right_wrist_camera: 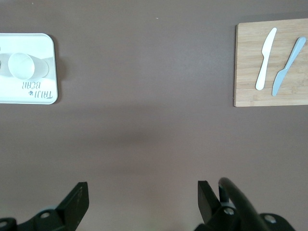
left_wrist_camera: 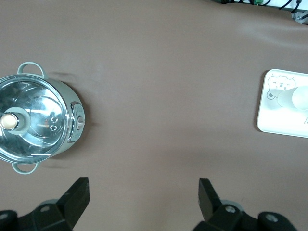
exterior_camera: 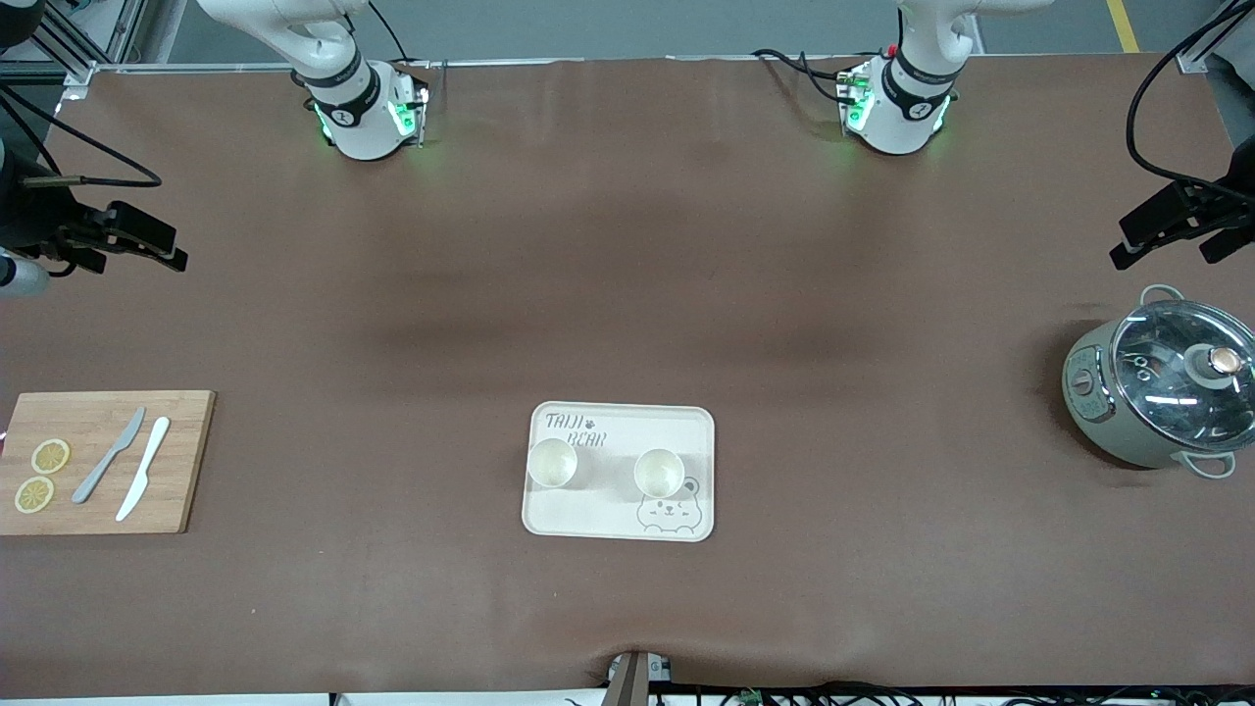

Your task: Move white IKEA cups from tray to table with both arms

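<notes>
White cups upright on tray — left gripper, right gripper spread wide, empty.

Surface: brown, matte.
Tray: cream, rectangular, bear print and lettering, midway along the surface, near the front camera.
Board: wooden, at the right arm's end.
On board: grey knife beside white knife; two lemon slices at its outer side.
Pot: grey-green, glass lid with knob, at the left arm's end.
</notes>
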